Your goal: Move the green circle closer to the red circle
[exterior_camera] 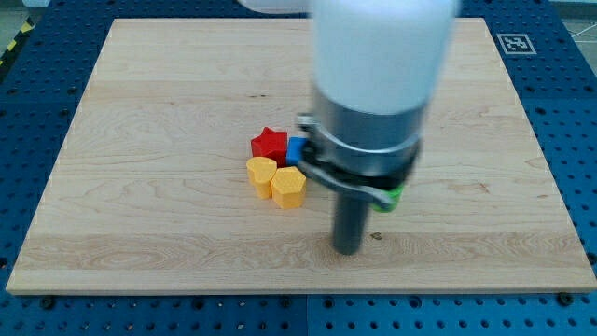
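Note:
My tip [348,250] rests on the wooden board [140,112], below the view's middle. A green block [394,197] shows only as a small sliver at the right edge of the arm's dark collar, up and to the right of the tip; its shape cannot be made out. No red circle shows; the arm's wide white and grey body [378,84] hides the board's middle and top. A red star [270,144] lies to the left of the arm.
A blue block [297,150] touches the red star's right side, partly behind the arm. Two yellow blocks [261,174] [289,187] sit together just below the star, left of the tip. Blue perforated table surrounds the board.

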Robot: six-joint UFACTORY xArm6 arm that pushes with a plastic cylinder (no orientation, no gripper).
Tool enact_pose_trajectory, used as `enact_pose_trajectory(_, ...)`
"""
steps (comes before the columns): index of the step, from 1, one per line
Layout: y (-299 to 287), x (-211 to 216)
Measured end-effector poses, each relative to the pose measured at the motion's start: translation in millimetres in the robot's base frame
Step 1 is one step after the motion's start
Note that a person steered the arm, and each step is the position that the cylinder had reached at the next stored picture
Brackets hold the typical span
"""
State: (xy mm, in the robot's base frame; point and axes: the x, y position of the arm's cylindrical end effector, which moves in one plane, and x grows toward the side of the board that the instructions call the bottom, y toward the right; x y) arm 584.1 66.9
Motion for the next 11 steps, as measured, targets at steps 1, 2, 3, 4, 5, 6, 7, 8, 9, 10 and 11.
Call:
enact_pose_trajectory(1,46.9,-8.3)
enact_pose_trajectory(2,47.9,-15.7)
enact_pose_trajectory(3,46.7,-35.8)
enact_pose_trajectory(4,43.6,-38.5)
enact_pose_trajectory(5,43.6,-55.7)
enact_pose_trajectory(6,43.6,-76.5)
enact_pose_trajectory(7,43.6,-94.9)
enact_pose_trajectory(8,43.2,-94.2)
enact_pose_trajectory(9,46.4,-89.0)
enact_pose_trajectory(10,33.3,-101.7)
enact_pose_trajectory(11,31.6,-101.9)
